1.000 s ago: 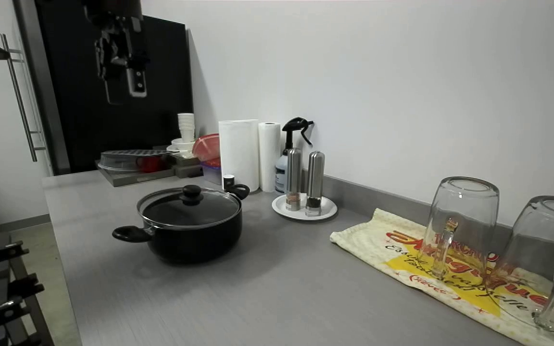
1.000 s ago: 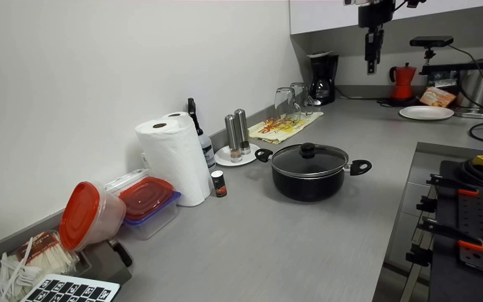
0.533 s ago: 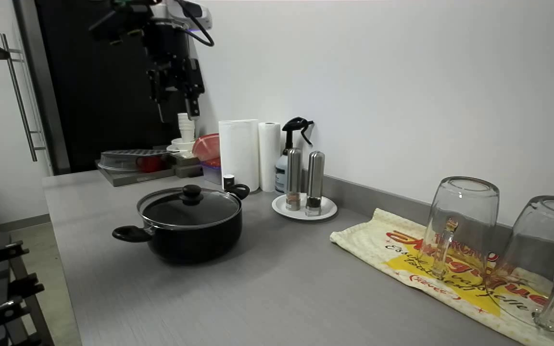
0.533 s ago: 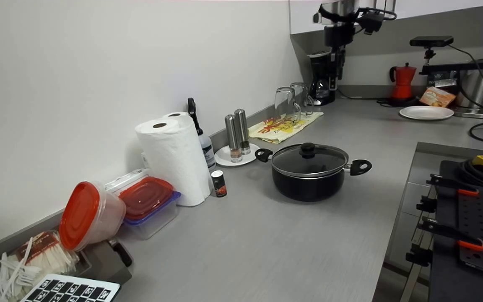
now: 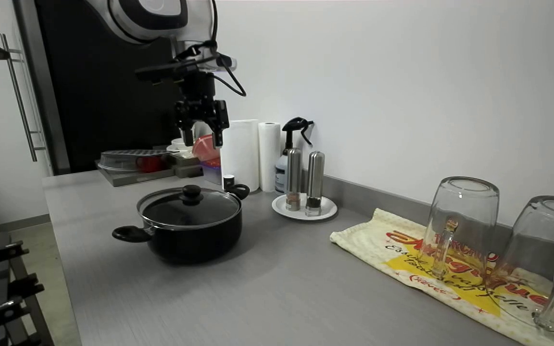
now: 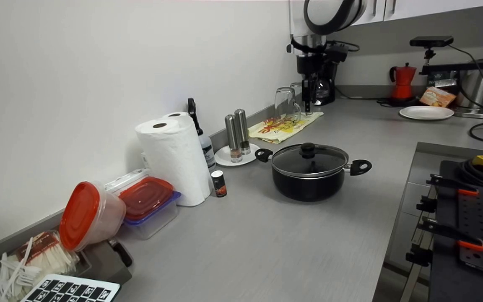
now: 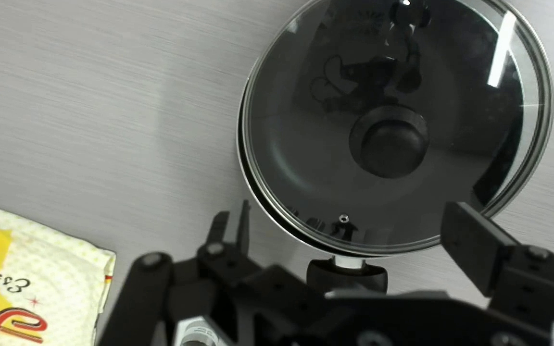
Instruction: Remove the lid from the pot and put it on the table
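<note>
The round dark glass lid point(image 5: 214, 209) with a black knob point(image 5: 191, 193) sits on the black pot point(image 5: 195, 245). Lid point(image 6: 323, 161) and pot point(image 6: 308, 189) show in both exterior views. The pot stands on the grey table point(image 5: 282, 293). My gripper point(image 5: 203, 140) is open and empty, in the air above the pot's level, with its fingers pointing down. In the wrist view the gripper point(image 7: 346, 209) has its fingers spread wide. The lid point(image 7: 306, 154) and knob point(image 7: 395, 149) lie beyond the fingertips, apart from them. A pot handle point(image 7: 346, 276) shows between the fingers, partly covered.
A white plate point(image 5: 279, 209) with two metal mills stands near the wall. Paper towel rolls point(image 5: 239, 158) and a spray bottle point(image 5: 282, 168) are behind it. A patterned cloth point(image 5: 378, 235) bears upturned glasses point(image 5: 464, 216). Plastic containers point(image 6: 92, 216) stand along the wall.
My gripper has come down and swung toward the wall side, right in one exterior view and left in the other. It stays open. Lid and pot have not moved.
</note>
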`<state>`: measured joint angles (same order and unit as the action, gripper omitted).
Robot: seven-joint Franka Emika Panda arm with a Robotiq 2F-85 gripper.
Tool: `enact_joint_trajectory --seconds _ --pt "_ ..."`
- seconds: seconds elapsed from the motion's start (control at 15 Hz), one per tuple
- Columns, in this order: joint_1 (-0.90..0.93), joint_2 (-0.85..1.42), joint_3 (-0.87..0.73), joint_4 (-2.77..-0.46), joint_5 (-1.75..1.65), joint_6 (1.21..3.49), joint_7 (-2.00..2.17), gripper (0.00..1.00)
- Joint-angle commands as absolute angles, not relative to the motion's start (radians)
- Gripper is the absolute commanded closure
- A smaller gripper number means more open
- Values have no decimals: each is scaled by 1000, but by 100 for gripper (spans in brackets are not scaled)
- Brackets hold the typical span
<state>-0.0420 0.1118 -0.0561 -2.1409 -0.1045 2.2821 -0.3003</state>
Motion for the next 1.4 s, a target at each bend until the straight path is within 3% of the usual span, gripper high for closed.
enact_joint_trajectory --seconds 0.0,0.53,1.33 --pt "-50 205 -32 -2043 -67 2252 -362 0" --pt "-23 386 15 -1896 -132 2107 -343 0" --pt "-34 452 22 -1894 -161 2003 -360 0"
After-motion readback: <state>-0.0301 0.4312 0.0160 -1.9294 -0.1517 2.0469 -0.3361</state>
